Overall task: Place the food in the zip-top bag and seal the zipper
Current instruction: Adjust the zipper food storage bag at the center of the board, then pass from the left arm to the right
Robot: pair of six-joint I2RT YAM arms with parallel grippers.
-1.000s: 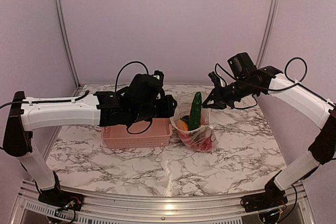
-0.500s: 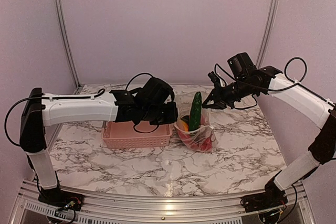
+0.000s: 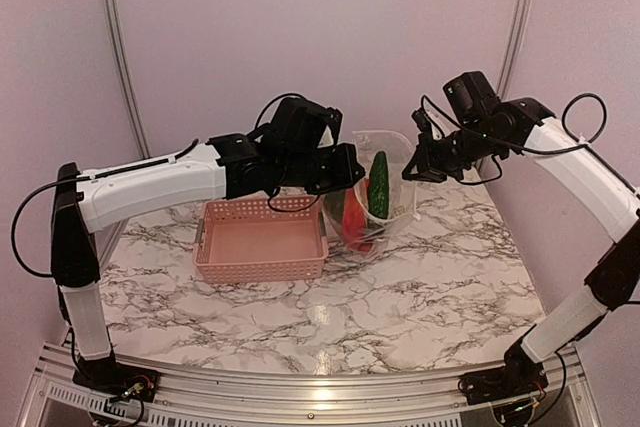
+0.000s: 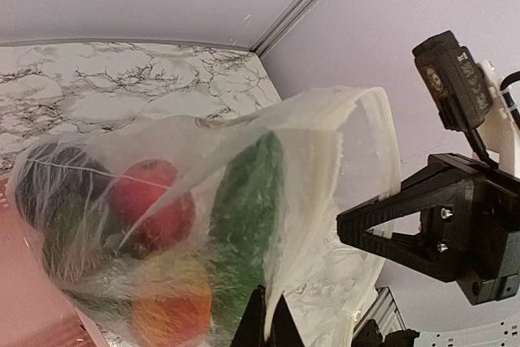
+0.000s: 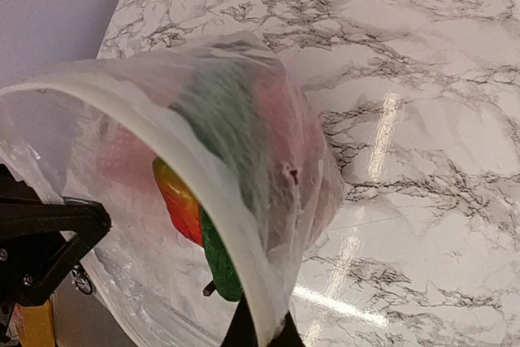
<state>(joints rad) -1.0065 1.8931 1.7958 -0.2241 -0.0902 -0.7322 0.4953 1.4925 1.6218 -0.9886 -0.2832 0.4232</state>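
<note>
I hold the zip-top bag (image 3: 392, 152) hanging above the table (image 3: 450, 277) with the food (image 3: 378, 185) inside, left jaws pinched shut on one side of its mouth and right jaws on the opposite side. To seal it well, I judge I should draw the arms apart until the zipper (image 5: 237, 262) lies taut and flat, then press along it.

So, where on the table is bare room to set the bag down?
Bare marble lies in front of the pink basket and right of the zip-top bag. Only the basket is beside the bag, which the left gripper and right gripper both pinch.
</note>
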